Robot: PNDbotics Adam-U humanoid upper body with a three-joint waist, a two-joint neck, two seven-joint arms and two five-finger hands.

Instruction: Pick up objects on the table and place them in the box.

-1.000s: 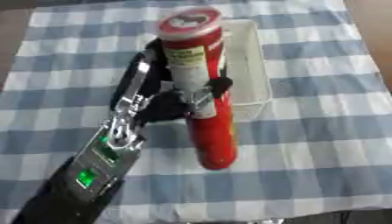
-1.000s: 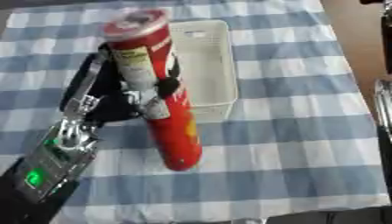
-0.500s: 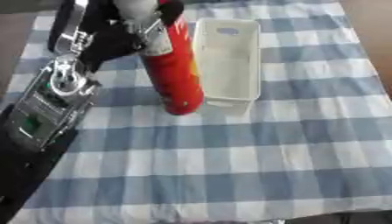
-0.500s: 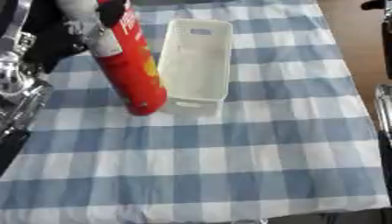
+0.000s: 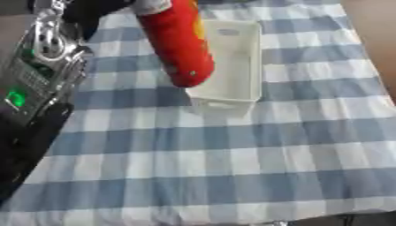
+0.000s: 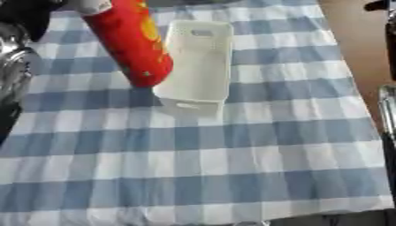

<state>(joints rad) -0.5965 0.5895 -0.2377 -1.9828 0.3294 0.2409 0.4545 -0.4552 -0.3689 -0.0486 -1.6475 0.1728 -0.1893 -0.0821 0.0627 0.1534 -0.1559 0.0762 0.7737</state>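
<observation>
Overhead, glossy red cylinder (image 5: 179, 44) aslant; white plastic box (image 5: 229, 62); checked cloth (image 5: 232, 167).

No legible text or labels

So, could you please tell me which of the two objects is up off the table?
The red tube: the left hand holds it tilted above the white box's left rim. The box sits on the checked cloth.
</observation>
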